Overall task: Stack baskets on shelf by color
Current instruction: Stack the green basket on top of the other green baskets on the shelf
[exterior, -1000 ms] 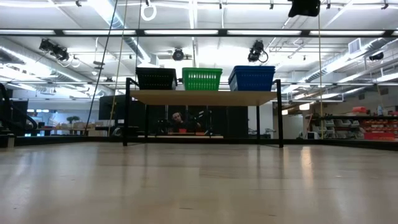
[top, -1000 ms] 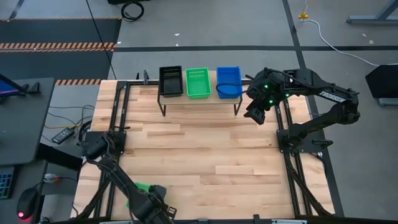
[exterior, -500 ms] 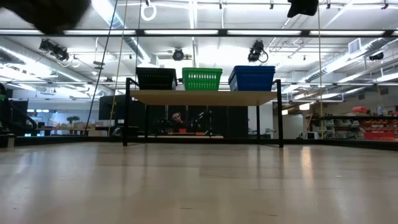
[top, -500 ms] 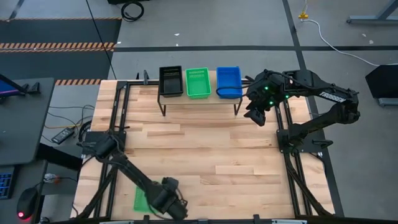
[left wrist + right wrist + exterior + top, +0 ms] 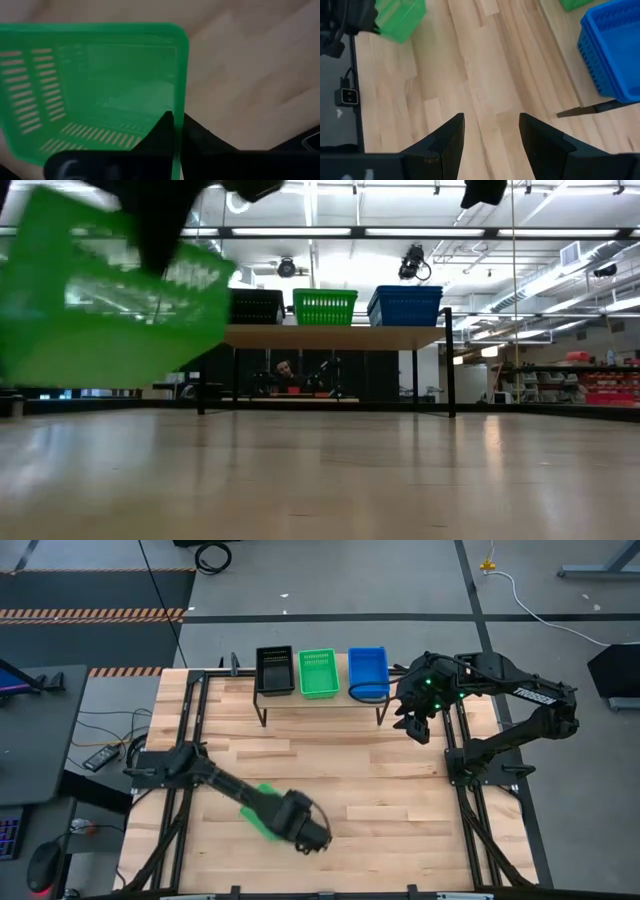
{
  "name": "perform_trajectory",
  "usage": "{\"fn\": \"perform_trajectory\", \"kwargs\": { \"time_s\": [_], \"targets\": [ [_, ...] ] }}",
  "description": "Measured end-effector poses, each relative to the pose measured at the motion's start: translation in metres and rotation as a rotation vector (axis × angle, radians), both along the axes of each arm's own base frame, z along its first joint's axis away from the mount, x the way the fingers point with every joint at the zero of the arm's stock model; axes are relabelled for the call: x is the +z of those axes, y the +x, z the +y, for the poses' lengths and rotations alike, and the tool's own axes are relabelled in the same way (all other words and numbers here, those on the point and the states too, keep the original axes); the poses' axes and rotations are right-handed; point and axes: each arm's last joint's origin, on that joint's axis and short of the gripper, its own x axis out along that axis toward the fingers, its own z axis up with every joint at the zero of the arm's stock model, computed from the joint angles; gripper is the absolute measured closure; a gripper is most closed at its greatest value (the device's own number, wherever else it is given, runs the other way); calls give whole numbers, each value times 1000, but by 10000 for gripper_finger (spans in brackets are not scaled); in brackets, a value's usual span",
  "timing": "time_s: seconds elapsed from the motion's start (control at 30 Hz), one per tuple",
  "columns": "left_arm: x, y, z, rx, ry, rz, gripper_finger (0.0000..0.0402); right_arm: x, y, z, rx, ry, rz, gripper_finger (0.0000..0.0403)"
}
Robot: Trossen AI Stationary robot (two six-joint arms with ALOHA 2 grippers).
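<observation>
Within the last second the left gripper, clamped on a green basket, has swung it up off the desk's near left toward the far shelf, while the right gripper waits partly open beside the blue stack.

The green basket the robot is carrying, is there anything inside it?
Empty. The left wrist view looks into the green basket and shows only its bare slotted floor and walls.
</observation>
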Motion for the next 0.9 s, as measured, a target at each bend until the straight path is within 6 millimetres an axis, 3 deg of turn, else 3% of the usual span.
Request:
{"fn": "perform_trajectory", "kwargs": {
  "time_s": [0.4,0.7,0.9],
  "targets": [
    [70,25,84,-99,117,-75,391,0,-1,-3,68,-85,4,208],
    [94,35,134,-134,243,-156,391,0,-2,-10,55,-101,6,208],
    [117,36,156,-234,373,-211,391,0,-3,-16,25,-126,15,208]
  ]
}}
